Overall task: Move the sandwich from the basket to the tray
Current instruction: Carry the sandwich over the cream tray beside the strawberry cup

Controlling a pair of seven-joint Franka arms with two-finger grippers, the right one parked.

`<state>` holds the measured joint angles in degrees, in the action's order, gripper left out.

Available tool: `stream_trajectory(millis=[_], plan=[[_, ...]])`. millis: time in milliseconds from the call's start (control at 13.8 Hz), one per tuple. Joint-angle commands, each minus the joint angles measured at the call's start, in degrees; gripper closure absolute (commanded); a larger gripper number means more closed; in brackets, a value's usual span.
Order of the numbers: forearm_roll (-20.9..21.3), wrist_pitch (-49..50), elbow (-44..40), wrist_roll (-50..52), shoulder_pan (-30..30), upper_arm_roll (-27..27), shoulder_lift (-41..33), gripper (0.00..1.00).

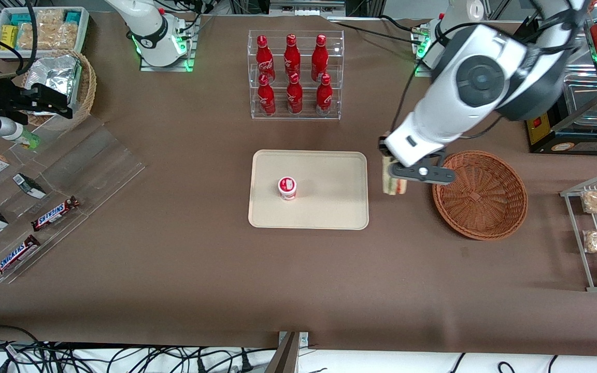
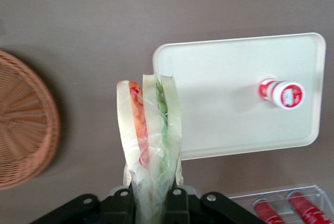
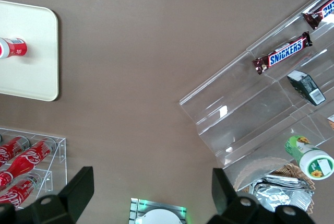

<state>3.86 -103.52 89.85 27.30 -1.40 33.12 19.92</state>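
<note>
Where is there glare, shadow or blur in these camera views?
Front view: arm blurred above the gripper; soft shadow beside the basket. Left wrist view: clear wrap on the sandwich shines, its gripped end soft. Right wrist view: glints on the clear acrylic shelf.

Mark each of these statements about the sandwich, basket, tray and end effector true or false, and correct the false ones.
1. The end effector grips the sandwich. True.
2. The sandwich lies in the basket. False: it is held above the tablecloth, between basket and tray.
3. The basket holds nothing. True.
4. The tray is bare. False: a small red-and-white cup stands on it.
5. The rack holds six red bottles. True.
</note>
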Motion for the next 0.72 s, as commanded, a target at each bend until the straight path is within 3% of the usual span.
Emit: stream_trajectory(millis=[0,217,652], plan=[[3.33,-4.04,-1.00,6.42,4.11,-0.16,5.37,1.00],[10.72,-8.70,0.05,14.95,7.28,-0.08,11.09,1.00],[17.84,-18.82,4.98,23.06,10.62,-0.16,17.25,1.00]])
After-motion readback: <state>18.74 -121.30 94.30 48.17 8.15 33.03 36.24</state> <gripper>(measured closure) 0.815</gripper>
